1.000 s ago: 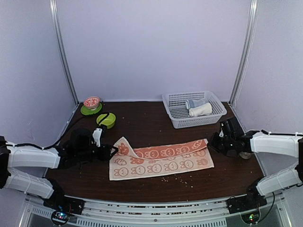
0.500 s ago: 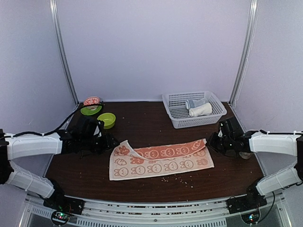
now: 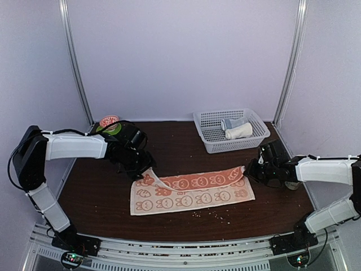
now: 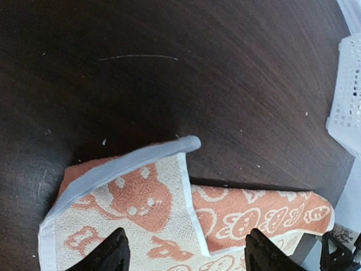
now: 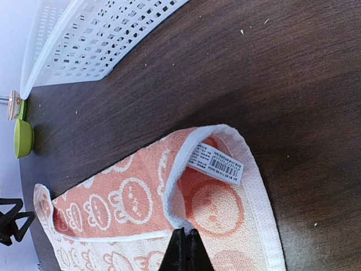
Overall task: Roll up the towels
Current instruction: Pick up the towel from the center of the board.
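Note:
The orange-red towel (image 3: 192, 191) lies spread on the dark table, its far long edge folded toward the front. In the right wrist view my right gripper (image 5: 185, 232) is shut, and the white hem of the folded far right corner (image 5: 176, 186) runs into its tips beside a barcode label (image 5: 215, 164). My left gripper (image 4: 189, 257) hangs open just above the towel's far left corner (image 4: 130, 164), which is flipped over. From above, the left gripper (image 3: 142, 167) stands at that corner. The cream-white towel (image 3: 238, 131) lies rolled in the basket.
A white mesh basket (image 3: 256, 121) at the back right also holds a pale grey-blue bundle (image 3: 232, 122). A green bowl with a red-patterned dish (image 3: 108, 121) sits at the back left behind the left arm. Crumbs (image 3: 214, 213) dot the table in front of the towel.
My left arm has swung from the table's left side in over the towel's far left corner, and its jaws have widened. The right gripper and the towel have stayed put.

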Controlling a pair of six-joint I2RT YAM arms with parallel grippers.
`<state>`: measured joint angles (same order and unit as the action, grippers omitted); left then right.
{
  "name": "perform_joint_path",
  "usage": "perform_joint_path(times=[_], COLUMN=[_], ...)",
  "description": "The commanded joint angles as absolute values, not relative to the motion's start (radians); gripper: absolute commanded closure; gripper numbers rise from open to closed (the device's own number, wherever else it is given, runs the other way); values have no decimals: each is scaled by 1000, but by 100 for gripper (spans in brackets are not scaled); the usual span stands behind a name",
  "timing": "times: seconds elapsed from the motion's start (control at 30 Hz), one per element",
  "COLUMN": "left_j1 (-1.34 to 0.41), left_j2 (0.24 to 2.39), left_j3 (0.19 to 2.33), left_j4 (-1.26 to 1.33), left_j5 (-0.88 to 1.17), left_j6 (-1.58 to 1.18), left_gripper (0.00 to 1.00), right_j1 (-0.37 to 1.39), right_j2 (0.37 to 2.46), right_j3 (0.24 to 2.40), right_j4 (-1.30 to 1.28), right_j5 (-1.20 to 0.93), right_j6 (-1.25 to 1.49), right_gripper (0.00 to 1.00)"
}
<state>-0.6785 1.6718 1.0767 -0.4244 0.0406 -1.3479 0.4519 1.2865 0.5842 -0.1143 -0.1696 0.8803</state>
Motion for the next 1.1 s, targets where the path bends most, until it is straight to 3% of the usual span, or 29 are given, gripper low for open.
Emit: perform_joint_path(times=[0.0,0.5,1.07], left_j1=[-641,-557,-547], left_j2=[1737,1901,1936], left_j3=[1148,1376,1391], left_j4=[-529,-655,-669], left_j5=[42,107,130], left_j6=[-1487,-1651,-1599], left_gripper=[28,32,36], right_j1=[456,456,456], right_j2=[1270,1246,1253], right_j3=[594,670,684], right_j4=[-110,-200,-212], right_j5=[-189,-225,-232], right_j6=[849,796,776], right_gripper=[100,100,100])
